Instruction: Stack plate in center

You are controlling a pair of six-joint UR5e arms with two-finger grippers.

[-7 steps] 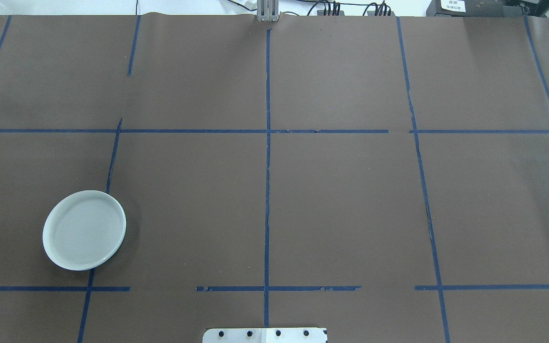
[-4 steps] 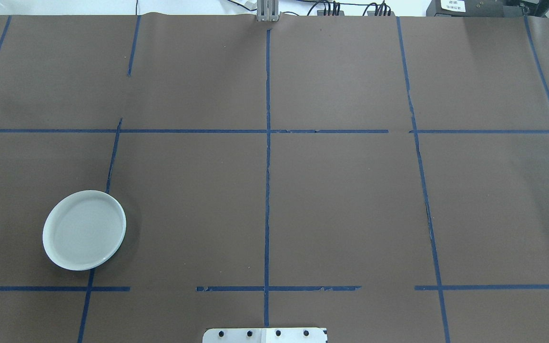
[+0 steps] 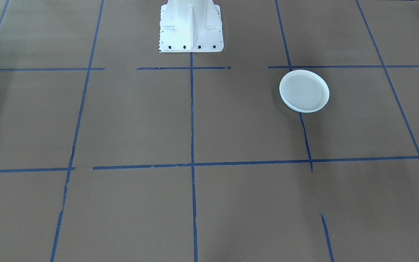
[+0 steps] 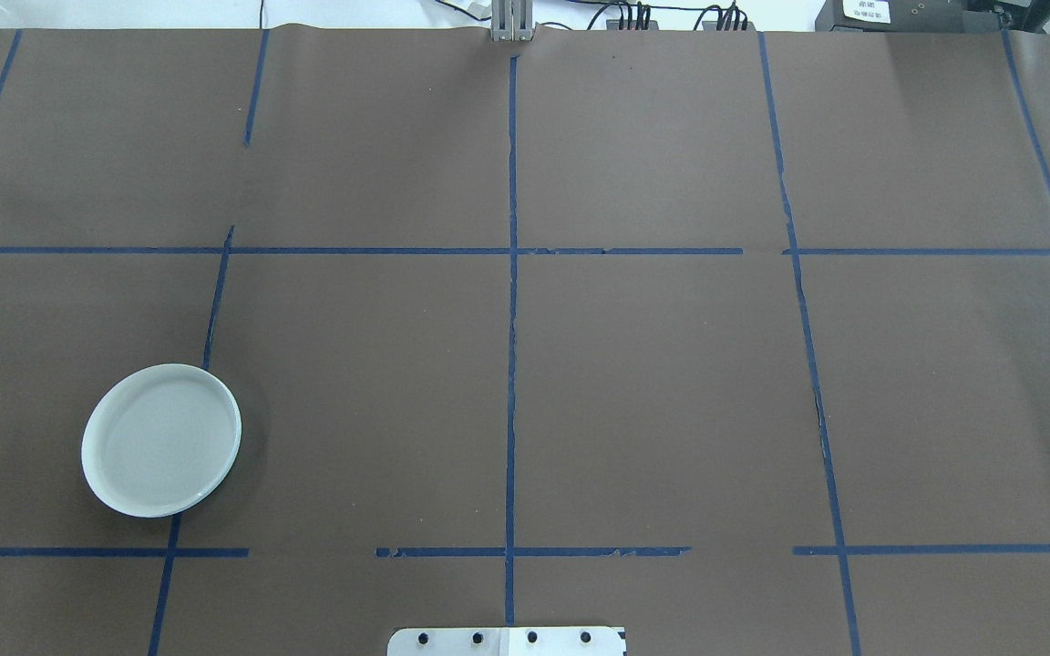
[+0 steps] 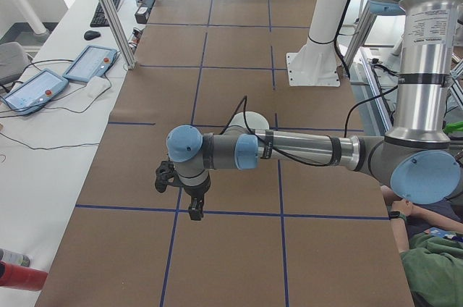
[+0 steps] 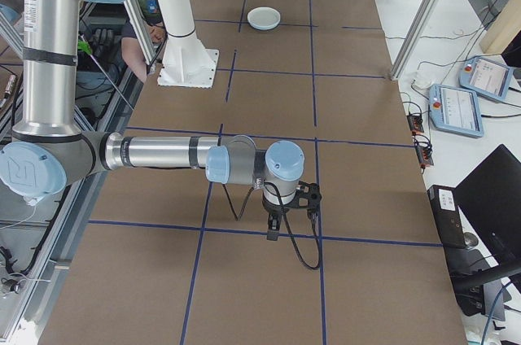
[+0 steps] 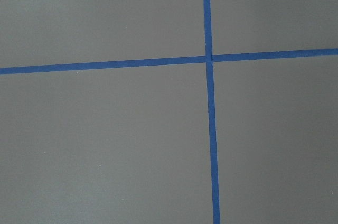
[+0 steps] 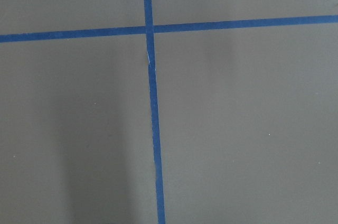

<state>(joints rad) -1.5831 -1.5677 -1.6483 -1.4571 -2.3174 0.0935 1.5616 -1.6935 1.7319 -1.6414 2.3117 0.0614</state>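
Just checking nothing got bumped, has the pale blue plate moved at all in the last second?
No. In the overhead view the plate sits in the same spot, its rim at the same blue tape line.

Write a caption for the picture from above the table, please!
A pale blue plate sits alone on the brown, blue-taped table.

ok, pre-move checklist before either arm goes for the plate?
1. Plate located: ok. One pale plate on the robot's left side of the table, lying flat and resting on a blue tape line.
2. Plate free of grippers: ok, nothing touches it.
3. Center cells clear for placing: ok, only tape lines there in the overhead and front views.
4. Second plate to stack on: not ok, none visible.
5. Left gripper state: ok, empty.
6. Right gripper state: ok, empty.
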